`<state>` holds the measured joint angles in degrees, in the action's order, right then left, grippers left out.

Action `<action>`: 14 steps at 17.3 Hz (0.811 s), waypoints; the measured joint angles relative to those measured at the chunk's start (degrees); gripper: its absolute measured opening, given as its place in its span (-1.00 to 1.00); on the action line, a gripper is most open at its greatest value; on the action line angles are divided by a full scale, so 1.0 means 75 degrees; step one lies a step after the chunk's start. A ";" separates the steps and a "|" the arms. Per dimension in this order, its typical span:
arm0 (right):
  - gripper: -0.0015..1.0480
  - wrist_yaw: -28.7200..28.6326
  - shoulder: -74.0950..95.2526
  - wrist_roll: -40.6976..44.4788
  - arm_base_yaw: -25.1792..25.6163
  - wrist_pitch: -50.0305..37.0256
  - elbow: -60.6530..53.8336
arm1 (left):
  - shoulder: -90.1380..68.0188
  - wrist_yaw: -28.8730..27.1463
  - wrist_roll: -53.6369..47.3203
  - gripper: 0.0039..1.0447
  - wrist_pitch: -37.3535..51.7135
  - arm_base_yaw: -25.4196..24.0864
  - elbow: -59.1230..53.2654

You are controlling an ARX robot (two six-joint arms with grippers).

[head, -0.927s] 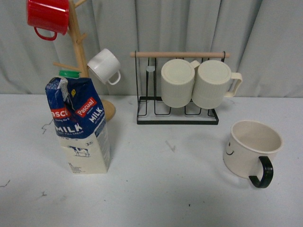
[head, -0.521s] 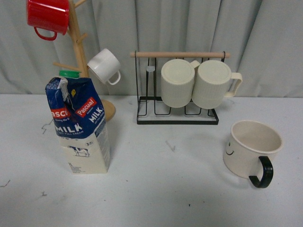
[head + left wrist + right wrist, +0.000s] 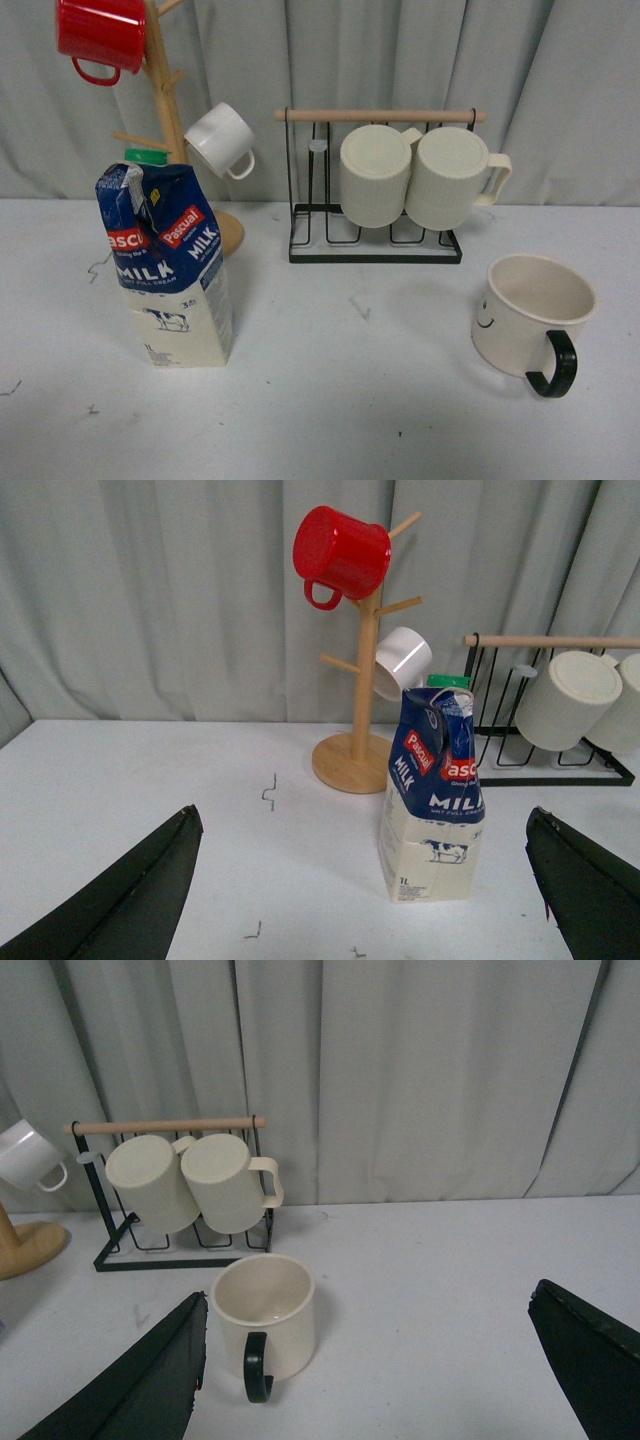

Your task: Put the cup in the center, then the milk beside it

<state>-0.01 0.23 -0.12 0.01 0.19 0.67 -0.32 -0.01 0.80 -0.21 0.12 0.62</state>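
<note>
Cup (image 3: 530,315): upright at the right, well off centre.
Milk (image 3: 175,270): standing at the left, untouched.
Left gripper (image 3: 362,811): spread wide, empty.
Right gripper (image 3: 368,1295): spread wide, empty.
Progress: neither step begun.

The left claw (image 3: 362,812) and right claw (image 3: 366,1300) are black tapered wedges (matte).

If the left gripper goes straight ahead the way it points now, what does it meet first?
Probably the tall blue-and-cream milk carton, standing slightly off-centre ahead of the open left gripper.
</note>
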 joint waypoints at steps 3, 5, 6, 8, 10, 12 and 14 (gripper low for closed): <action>0.87 -0.0860 0.0364 0.0102 0.0364 0.0064 0.0082 | 0.0000 -0.0009 0.0000 0.88 0.0000 0.0000 0.0000; 0.87 -0.2049 0.2722 0.0154 0.1297 -0.1781 0.0478 | 0.0000 -0.0006 0.0000 0.88 0.0003 0.0000 0.0000; 0.87 -0.2040 0.3908 0.0137 0.1341 -0.2862 0.0749 | 0.0000 0.0000 0.0000 0.88 0.0003 0.0000 0.0000; 0.87 -0.1614 0.6974 -0.0207 0.1192 -0.5094 0.1859 | 0.0000 0.0000 0.0000 0.88 0.0003 0.0000 0.0000; 0.87 -0.0839 0.9346 -0.0679 0.1032 -0.5321 0.3150 | 0.0000 0.0000 0.0000 0.88 0.0000 0.0000 0.0000; 0.87 -0.0201 1.1223 -0.1032 0.0769 -0.4797 0.4141 | 0.0000 0.0000 0.0000 0.88 0.0000 0.0000 0.0000; 0.87 0.0131 1.2697 -0.1399 0.0379 -0.4004 0.4884 | 0.0000 0.0003 0.0000 0.88 0.0000 0.0000 0.0000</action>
<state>0.97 95.46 -10.61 2.85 -29.85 37.30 -0.32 0.01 0.80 -0.21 0.12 0.62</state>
